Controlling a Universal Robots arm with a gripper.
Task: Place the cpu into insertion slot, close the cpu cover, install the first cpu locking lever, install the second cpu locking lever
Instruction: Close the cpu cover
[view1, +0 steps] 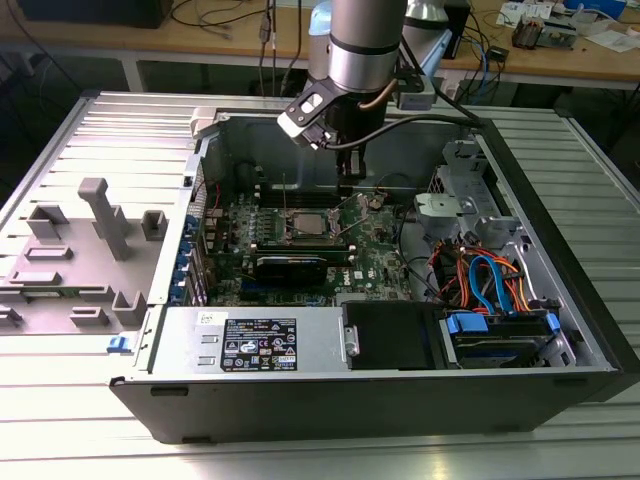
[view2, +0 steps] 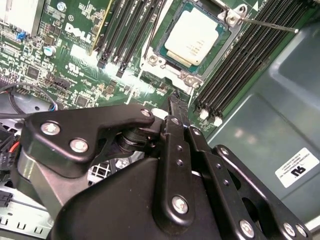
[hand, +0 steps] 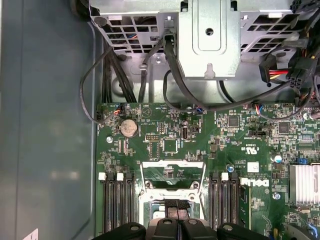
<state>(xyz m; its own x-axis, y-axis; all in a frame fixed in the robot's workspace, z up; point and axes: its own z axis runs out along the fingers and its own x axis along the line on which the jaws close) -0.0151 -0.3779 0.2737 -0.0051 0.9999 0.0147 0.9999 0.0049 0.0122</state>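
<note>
In the exterior view a ribbed grey metal table (view1: 70, 440) spans the foreground. From ten to two o'clock runs a wooden workbench (view1: 90, 35), strewn with cables (view1: 215, 15); dark shadow lies beneath it.

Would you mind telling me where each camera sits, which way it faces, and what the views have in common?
Exterior view: off the arm, looking down into the open computer case; the arm shows.
Second wrist view: near the wrist, looking past the shut gripper at the cpu; its black links show.
First wrist view: near the wrist, looking over the motherboard toward a metal drive cage; the gripper's tip shows.
Shared: both wrist views show the gripper and the memory slots.
</note>
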